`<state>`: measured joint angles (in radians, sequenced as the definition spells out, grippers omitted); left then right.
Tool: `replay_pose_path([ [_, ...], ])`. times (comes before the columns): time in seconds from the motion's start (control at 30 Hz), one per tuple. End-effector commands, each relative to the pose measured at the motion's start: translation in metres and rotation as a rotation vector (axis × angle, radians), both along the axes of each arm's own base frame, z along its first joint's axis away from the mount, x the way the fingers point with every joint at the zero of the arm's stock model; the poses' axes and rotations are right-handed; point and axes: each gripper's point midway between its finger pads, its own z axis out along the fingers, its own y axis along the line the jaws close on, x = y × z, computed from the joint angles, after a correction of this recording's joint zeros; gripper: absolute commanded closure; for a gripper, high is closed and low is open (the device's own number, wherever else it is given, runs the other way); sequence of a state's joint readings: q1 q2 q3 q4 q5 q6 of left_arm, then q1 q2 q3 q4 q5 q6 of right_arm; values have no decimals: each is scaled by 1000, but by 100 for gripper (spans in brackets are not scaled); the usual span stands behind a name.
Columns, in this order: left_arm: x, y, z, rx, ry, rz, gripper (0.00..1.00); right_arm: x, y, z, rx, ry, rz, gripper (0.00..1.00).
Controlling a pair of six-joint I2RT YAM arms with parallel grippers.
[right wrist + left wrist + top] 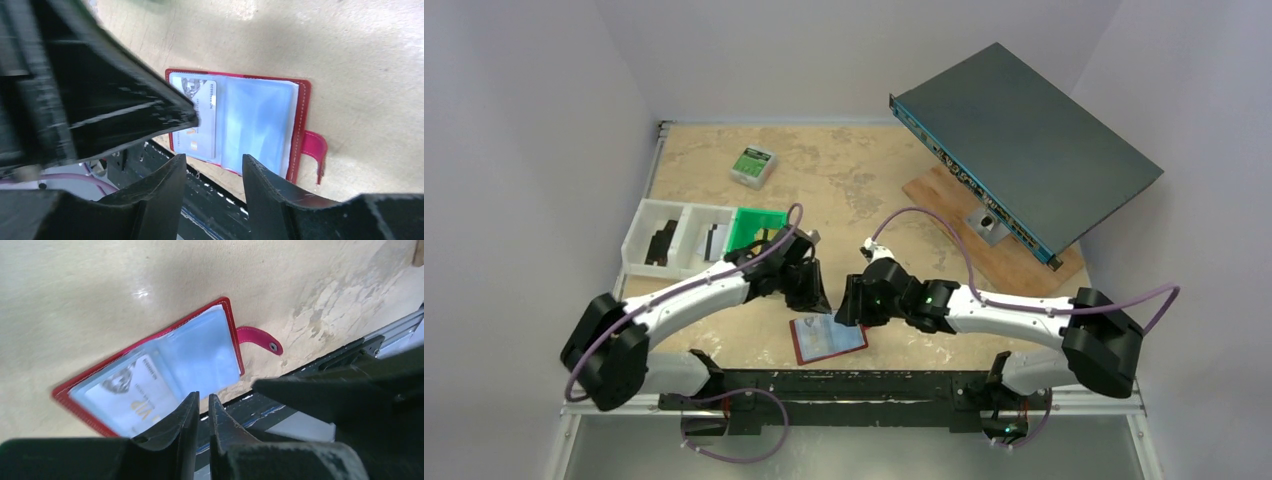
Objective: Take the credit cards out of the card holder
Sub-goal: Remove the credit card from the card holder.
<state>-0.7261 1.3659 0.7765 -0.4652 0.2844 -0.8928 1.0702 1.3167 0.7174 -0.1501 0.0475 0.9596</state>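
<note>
As both arms reach over the near edge of the blotchy, worn tan table (864, 180), left to right: a white plastic divided tray (639, 232), with a green bin (759, 222) just beside it. Left gripper (204, 396): matte black fingers pinched to a thin slit, nothing in them, hanging over the card holder (165, 370). The holder lies open and flat by the table's front edge, between both grippers. It has a glossy red stitched rim, cloudy pale-blue pockets and a rounded snap tab (259, 338) sticking out. One pale printed credit card (200, 120) sits in a pocket. Right gripper (214, 159): fingers well apart, empty. Far right, a dark slab-shaped network switch (1024, 150) is tilted over a wooden board (936, 192).
</note>
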Motion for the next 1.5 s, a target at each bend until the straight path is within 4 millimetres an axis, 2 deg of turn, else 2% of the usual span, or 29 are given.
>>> replay_pose_path([
  [0.0,-5,47,11,123,-73,69,87,-2,29,18,103,-14,96,57],
  [0.07,-12,62,8,139,-77,90,86,-3,38,17,112,-1,125,60],
  [0.17,-21,72,2,138,-63,89,87,-7,49,10,134,27,158,64],
  [0.33,-28,75,-13,151,-28,85,100,-8,57,-10,118,62,172,66],
  [0.53,-26,75,-26,174,-9,95,100,-9,64,-24,126,85,176,66],
  [0.93,-24,68,-37,171,18,76,100,-16,57,-53,112,149,156,66],
  [1.2,-27,71,-42,205,39,80,100,-16,46,-63,100,162,128,60],
  [1.47,-28,65,-41,190,32,61,100,-19,46,-71,121,195,133,59],
])
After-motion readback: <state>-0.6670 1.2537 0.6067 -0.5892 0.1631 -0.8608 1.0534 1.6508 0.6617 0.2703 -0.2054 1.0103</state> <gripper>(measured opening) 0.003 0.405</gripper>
